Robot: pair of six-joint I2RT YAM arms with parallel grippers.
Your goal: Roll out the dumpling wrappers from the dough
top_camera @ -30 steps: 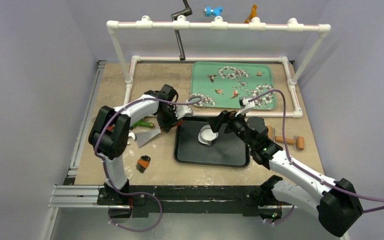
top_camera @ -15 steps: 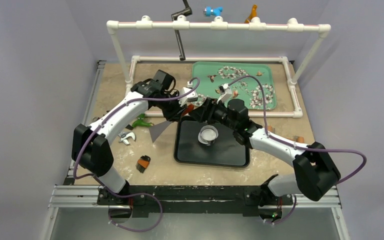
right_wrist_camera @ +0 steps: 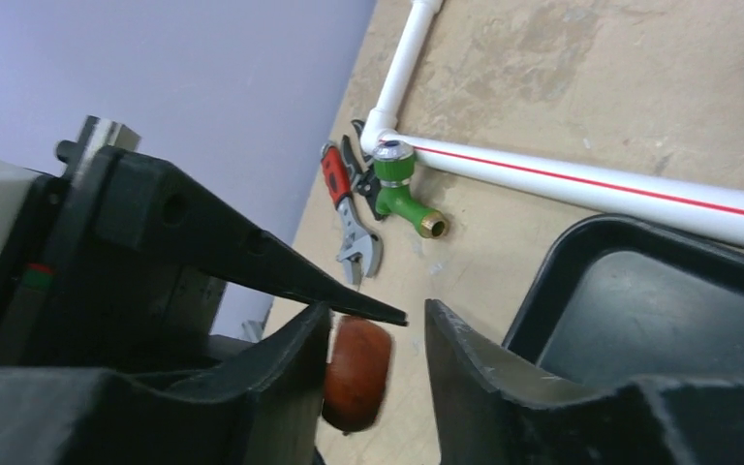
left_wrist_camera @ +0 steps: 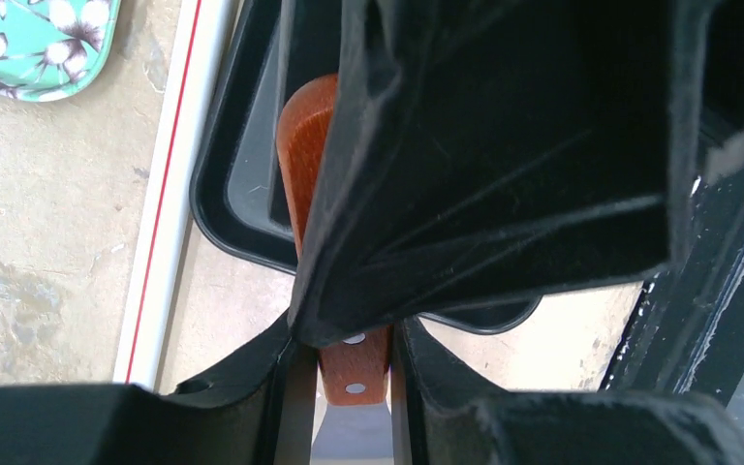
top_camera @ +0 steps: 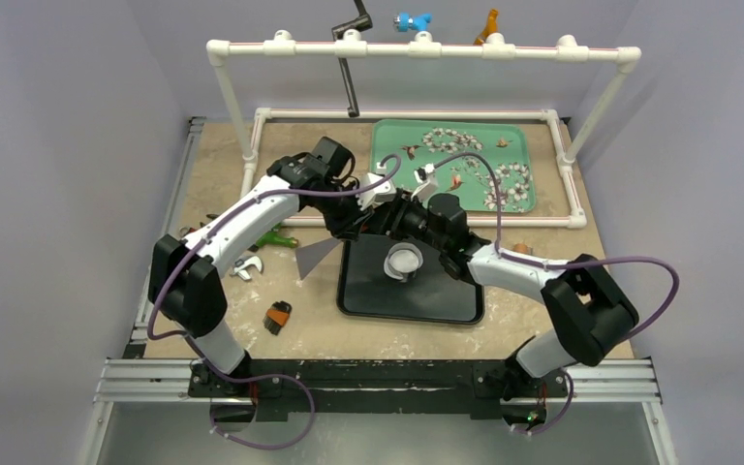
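Beige table (top_camera: 387,337): black tray (top_camera: 428,296), teal floral tray (top_camera: 392,136), wrench (top_camera: 244,267), green fitting (top_camera: 276,236), PVC frame (top_camera: 407,114).

Red-handled wrench (right_wrist_camera: 354,232) lies beside green fitting (right_wrist_camera: 402,194), near black tray (right_wrist_camera: 659,320).

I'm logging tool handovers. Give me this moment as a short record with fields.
left gripper: shut on the scraper, by its wooden handle
right gripper: jaws open around the handle's free end, not gripping
scraper position: blade beside the left edge of the black tray, seen from above
ring cutter: in the black tray, something white inside
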